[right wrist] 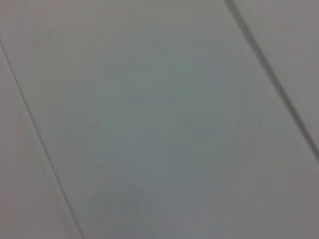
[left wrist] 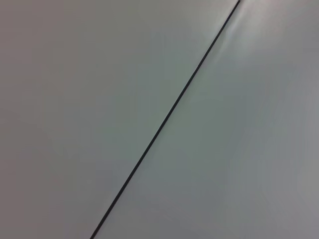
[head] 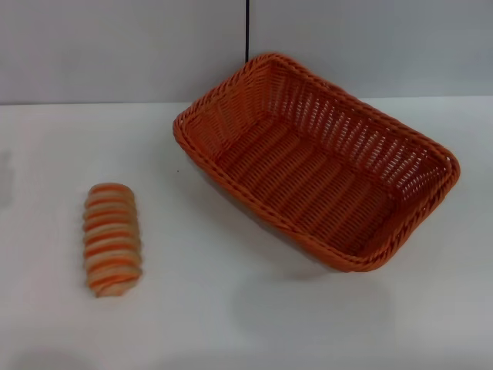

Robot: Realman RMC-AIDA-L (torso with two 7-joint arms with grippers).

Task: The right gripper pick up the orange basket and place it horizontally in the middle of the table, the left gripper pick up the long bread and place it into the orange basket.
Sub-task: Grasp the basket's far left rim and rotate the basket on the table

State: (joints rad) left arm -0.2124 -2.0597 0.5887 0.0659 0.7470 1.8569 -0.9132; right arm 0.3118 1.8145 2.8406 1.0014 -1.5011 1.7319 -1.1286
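Orange woven basket (head: 316, 158), orange-and-cream striped long bread (head: 112, 238), white table (head: 231, 308), grey wall (head: 115, 46).

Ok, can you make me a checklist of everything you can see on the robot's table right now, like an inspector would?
Surface: the table is plain white and flat; a few faint shadows lie on it.
Job's things: the orange basket sits askew on the right half, open side up, nothing inside. The long bread lies on the left, apart from the basket.
Clutter: nothing seen.
Grippers: neither the left gripper nor the right gripper shows in any view; both wrist views show only plain grey panels.
Cables: nothing seen for sure; a thin dark vertical line runs down the wall behind the basket, cable or seam, cannot tell.
Surroundings: grey wall behind the table.
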